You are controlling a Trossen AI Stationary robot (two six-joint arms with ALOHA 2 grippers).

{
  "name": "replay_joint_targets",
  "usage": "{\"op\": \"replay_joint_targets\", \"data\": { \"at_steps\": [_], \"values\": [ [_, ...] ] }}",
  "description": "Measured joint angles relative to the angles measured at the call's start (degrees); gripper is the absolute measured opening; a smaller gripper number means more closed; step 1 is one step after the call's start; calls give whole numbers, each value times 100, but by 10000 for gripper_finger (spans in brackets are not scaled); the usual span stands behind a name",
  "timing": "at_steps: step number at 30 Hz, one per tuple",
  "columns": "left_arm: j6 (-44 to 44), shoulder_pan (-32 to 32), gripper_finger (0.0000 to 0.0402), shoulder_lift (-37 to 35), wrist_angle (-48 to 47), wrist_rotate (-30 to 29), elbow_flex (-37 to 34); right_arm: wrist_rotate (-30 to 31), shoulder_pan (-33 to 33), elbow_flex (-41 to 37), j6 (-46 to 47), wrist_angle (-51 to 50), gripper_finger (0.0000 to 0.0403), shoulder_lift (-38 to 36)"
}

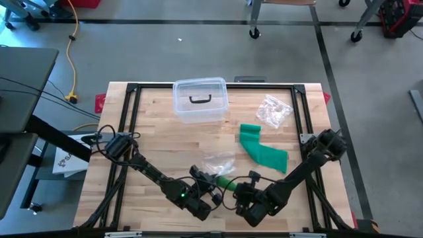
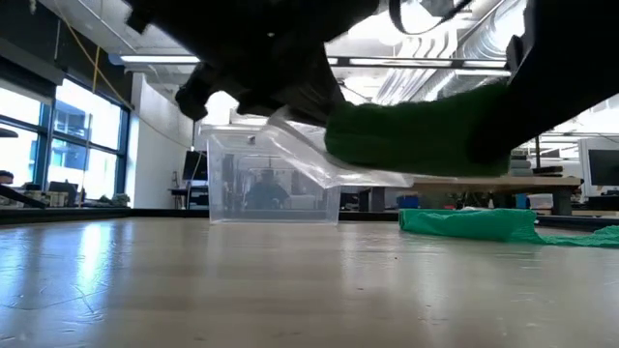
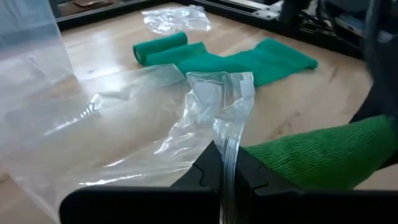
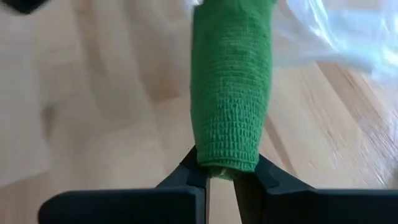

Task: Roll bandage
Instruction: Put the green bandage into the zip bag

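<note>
From above, both arms meet at the near edge of the tabletop, well on the near side of the clear lidded box. The left gripper and right gripper face each other with a rolled green bandage between them. A second, half-unrolled green bandage lies flat between the box and the right arm, and a crumpled wrapper sits just beyond it, level with the box.

Low view: the roll hangs clear of the wood, with a clear plastic bag trailing off its end toward the box. The loose bandage rests on the wood off to the side.

Left wrist view: the left jaws are pinched tight on the bag's zip edge, holding it up. The roll pokes in from the side, right beside that mouth.

Right wrist view: the right jaws clamp the near end of the roll, and its long axis runs straight away from them toward the bag.

So the roll's free end points at the bag mouth, and the right arm carries it. Whether the tip is already inside the opening is hard to tell; looks like it's just at the lip.
</note>
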Motion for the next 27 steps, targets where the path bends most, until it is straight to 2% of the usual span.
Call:
{"op": "replay_joint_targets", "data": {
  "at_steps": [6, 13, 15, 20, 23, 27],
  "values": [
    [-101, -20, 0, 11, 105, -9, 22, 56, -87, 6, 1013, -618, 30, -4],
    [-113, -9, 0, 11, 169, 68, 35, 32, -102, 7, 1686, -697, 29, -4],
    [-117, -25, 0, 11, 287, 230, 74, 86, -147, 4, 1466, -551, 26, 0],
    [11, -23, 0, 0, 453, 200, 60, -129, -151, 4, 563, 205, 26, 0],
    [291, -10, 0, 0, 706, 222, 58, 1, -242, 4, 549, 311, 26, 0],
    [237, -11, 0, 0, 698, 157, 51, 342, -245, 0, 623, 397, 25, 7]
  ]
}}
